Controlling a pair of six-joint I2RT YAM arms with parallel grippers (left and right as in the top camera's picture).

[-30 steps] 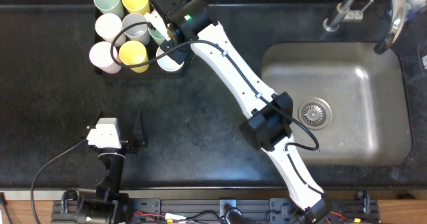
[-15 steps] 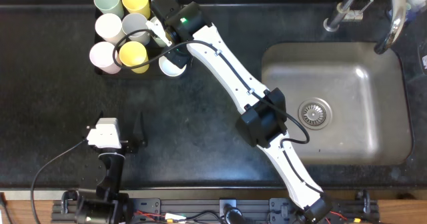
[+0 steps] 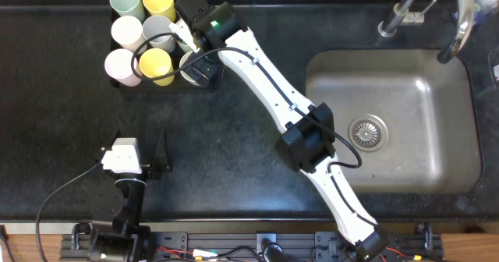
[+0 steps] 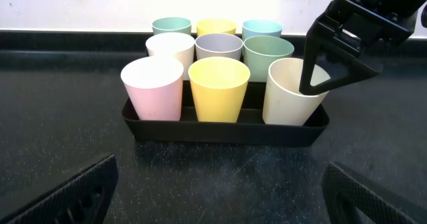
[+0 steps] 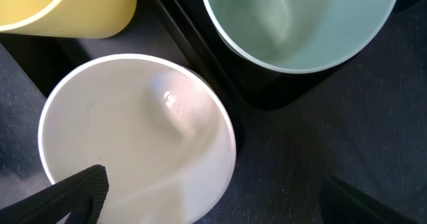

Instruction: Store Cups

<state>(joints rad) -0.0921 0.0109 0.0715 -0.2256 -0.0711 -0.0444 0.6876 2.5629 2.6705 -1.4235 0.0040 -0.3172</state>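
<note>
A black tray (image 4: 227, 132) at the counter's back left holds several upright cups in pink, yellow, white, grey, green and blue. The cream-white cup (image 4: 288, 94) stands in the tray's front right corner, next to the yellow cup (image 4: 219, 87). My right gripper (image 4: 333, 57) is open right over this cup, with one finger (image 4: 312, 67) dipping inside its rim. From the right wrist, the white cup (image 5: 133, 137) sits between the spread fingers, with a green cup (image 5: 293, 24) behind it. My left gripper (image 3: 140, 141) is open and holds nothing, well in front of the tray (image 3: 175, 86).
The steel sink (image 3: 460, 106) and faucet (image 3: 405, 12) take up the right side. The right arm (image 3: 265, 83) crosses the counter diagonally from its base to the tray. Dark counter lies between the left gripper and the tray.
The right arm moved a little to the left. The white cup it hovers over now sits closer in beside the yellow cup. The left arm stayed still.
</note>
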